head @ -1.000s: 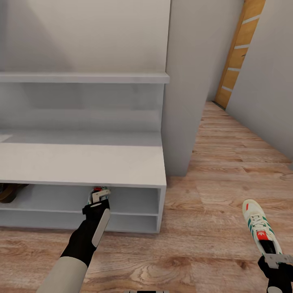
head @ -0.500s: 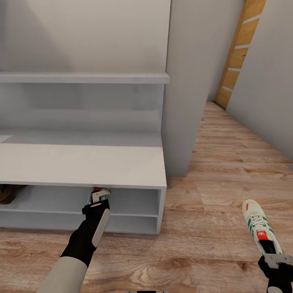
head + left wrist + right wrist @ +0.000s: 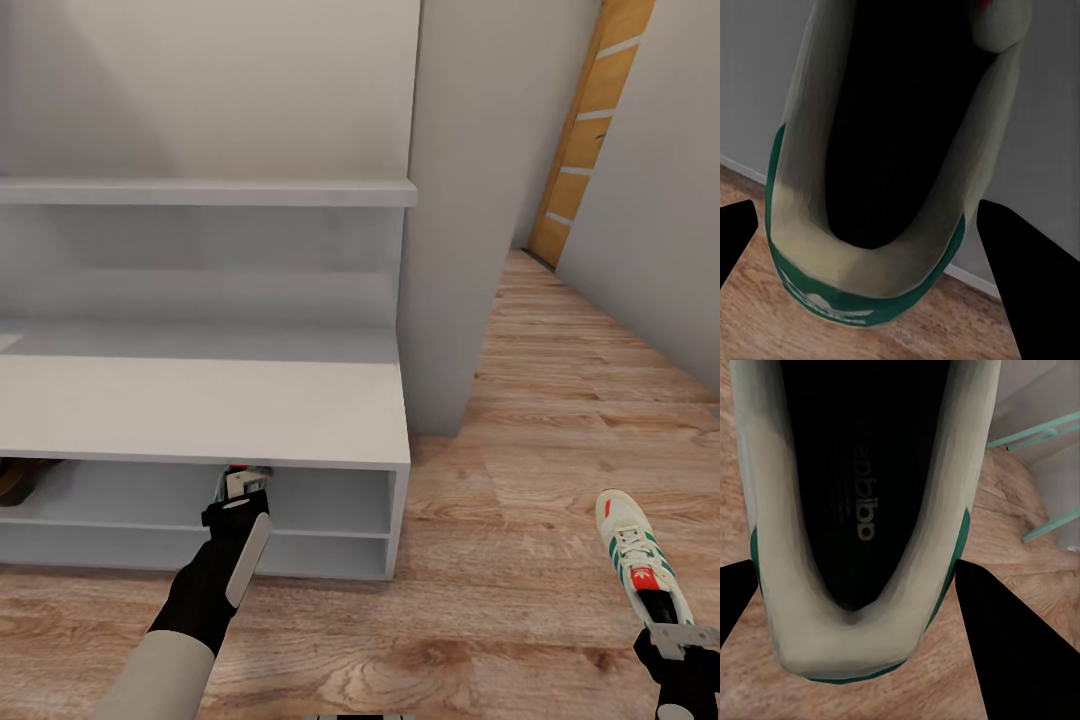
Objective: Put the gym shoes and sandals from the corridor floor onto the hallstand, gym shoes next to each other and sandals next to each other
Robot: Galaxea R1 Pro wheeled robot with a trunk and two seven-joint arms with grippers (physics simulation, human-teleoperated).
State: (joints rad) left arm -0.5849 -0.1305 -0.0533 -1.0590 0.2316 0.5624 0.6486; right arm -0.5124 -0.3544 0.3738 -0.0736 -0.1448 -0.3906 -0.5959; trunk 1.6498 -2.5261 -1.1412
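The white hallstand stands ahead on the left. My left gripper reaches into its upper tier, shut on the heel of a cream and green gym shoe, which is mostly hidden beneath the top board. In the left wrist view that shoe sits heel-first between the dark fingers. At the lower right, my right gripper is shut on the heel of the other gym shoe, toe pointing away over the corridor floor. A brown sandal peeks from the upper tier at the far left.
A grey wall pillar stands just right of the hallstand. The corridor runs on to the right toward a wooden door. A floating shelf spans the back panel above the flat top.
The whole picture has shifted a little, so the hallstand sits slightly lower and closer. The left shoe is further under the top board and less of the sandal shows. Both arms hold their pose.
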